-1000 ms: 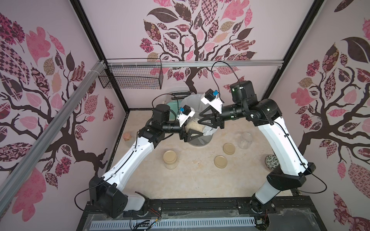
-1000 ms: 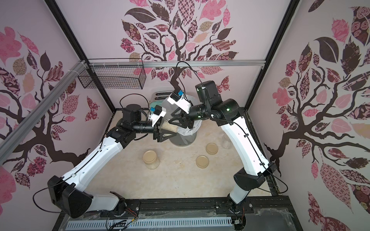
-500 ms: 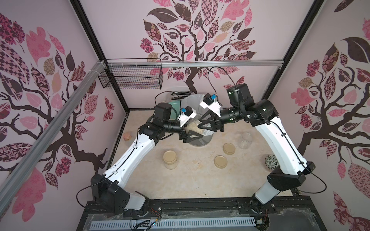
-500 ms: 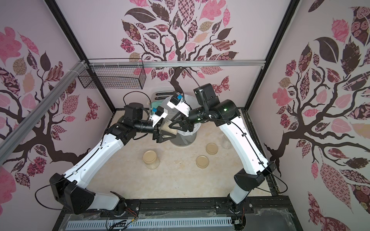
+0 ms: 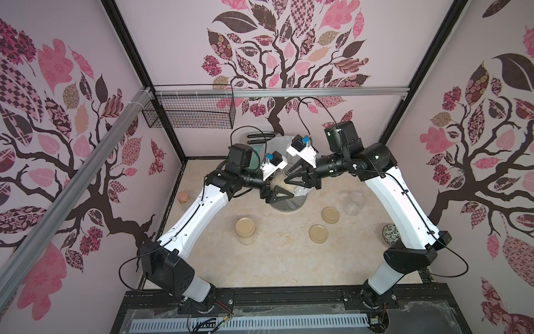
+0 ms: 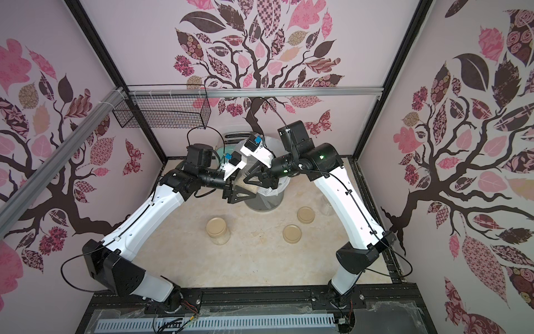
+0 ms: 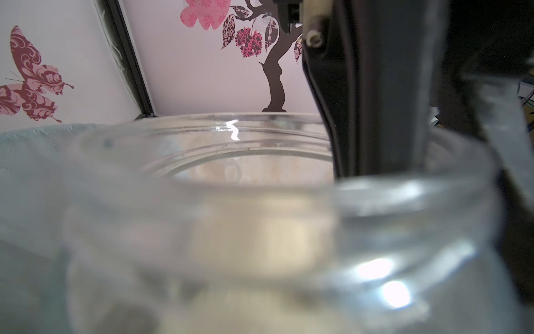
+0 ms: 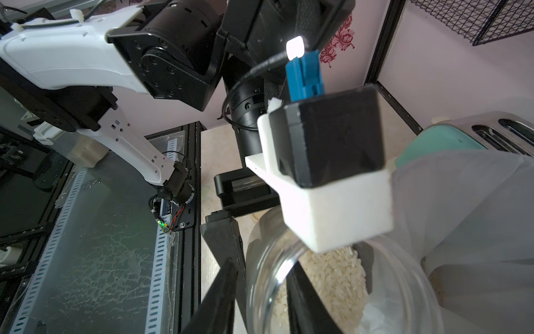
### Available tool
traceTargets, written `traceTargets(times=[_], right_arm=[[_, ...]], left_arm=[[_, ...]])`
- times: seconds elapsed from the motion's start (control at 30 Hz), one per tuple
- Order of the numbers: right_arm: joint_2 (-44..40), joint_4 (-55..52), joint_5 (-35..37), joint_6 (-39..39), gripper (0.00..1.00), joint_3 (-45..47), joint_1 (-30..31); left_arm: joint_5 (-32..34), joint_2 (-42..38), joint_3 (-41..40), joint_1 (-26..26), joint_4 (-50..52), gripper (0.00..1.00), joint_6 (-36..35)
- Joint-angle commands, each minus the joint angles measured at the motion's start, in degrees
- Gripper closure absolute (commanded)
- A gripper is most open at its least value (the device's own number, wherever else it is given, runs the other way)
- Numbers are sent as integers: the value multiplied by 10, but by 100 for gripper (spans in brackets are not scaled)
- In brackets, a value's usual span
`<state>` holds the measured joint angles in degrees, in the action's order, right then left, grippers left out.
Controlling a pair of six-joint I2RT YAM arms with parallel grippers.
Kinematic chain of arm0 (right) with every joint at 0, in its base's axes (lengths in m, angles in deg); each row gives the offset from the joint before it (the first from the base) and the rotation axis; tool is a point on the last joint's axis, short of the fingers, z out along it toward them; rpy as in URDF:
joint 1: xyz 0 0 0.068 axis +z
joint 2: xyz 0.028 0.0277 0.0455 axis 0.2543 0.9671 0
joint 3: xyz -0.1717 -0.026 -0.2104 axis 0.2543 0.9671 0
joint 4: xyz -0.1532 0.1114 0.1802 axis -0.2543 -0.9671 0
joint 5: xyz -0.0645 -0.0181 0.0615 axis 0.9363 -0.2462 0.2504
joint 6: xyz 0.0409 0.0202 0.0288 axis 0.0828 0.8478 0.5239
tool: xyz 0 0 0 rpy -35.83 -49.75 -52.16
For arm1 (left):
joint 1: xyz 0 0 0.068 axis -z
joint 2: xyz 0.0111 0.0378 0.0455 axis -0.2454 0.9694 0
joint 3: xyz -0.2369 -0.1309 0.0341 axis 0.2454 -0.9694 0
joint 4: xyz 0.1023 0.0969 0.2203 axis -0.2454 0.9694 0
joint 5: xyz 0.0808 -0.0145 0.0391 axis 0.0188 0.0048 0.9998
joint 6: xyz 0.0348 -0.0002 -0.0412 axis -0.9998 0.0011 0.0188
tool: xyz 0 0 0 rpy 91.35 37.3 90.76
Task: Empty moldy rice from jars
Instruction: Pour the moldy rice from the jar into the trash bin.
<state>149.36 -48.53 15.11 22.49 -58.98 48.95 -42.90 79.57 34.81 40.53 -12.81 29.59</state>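
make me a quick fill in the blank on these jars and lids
1. The left claw holds a rice jar over the white-lined ___.
2. Loose lids lying on the table number ___.
3. The front jar is capped by a beige ___.
4. The lidless jar standing alone is ___.
Missing: bin; two; lid; empty.

Black wire basket (image 5: 190, 111) hung on the back wall (image 5: 179, 43) | silver-and-teal toaster (image 5: 261, 135) stood behind a lined grey bin (image 5: 286, 204) | cork-topped bottle (image 5: 183, 197) sat at the surface's (image 5: 260, 260) left edge, patterned ceramic jar (image 5: 388, 231) at its right
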Motion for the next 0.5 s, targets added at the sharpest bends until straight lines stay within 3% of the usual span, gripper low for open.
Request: traceTargets(times=[0.0, 0.47], right_arm=[[12, -27, -10, 1, 71, 2, 8], [24, -34, -3, 0, 79, 16, 15]], left_arm=[[-15, -5, 41, -4, -16, 37, -23], [54, 15, 109, -4, 86, 37, -114]])
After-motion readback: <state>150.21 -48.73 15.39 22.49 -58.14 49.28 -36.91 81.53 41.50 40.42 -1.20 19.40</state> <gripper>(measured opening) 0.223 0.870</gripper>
